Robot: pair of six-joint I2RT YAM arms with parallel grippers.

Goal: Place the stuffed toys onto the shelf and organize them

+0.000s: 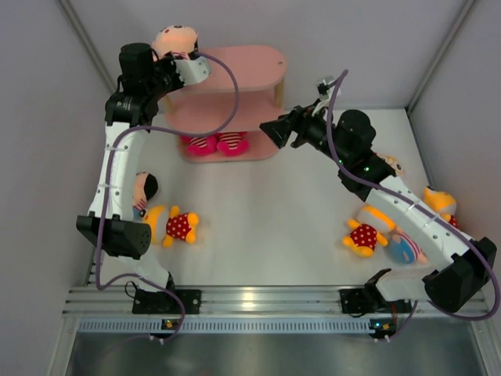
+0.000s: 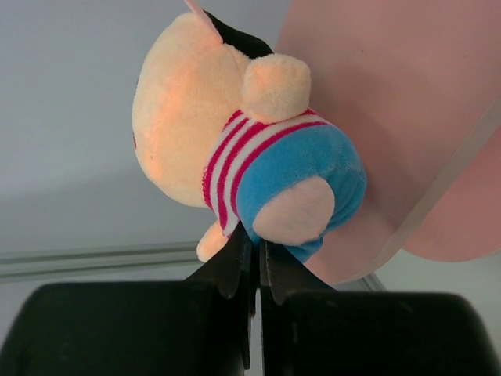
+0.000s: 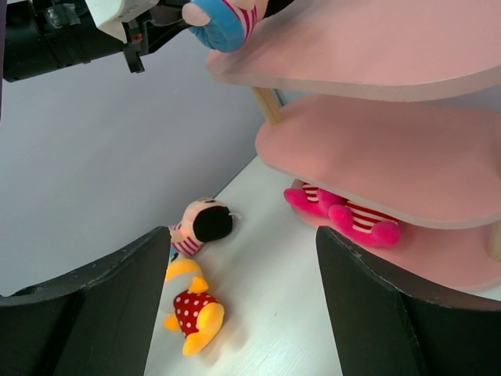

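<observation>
left jaws pinch the peach-headed doll (image 2: 235, 141) by its blue bottom, seemingly to seat it atop the pink shelf (image 1: 254, 66); right jaws gape empty.

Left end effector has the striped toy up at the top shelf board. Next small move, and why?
Probably ease the left end effector slightly further in over the top board, then open. The peach-headed toy, pinched at its blue bottom, is right at the board's left end, so letting go here could tip it off.

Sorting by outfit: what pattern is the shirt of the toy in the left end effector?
Red-white stripes; shirt shows best in left wrist view.
</observation>
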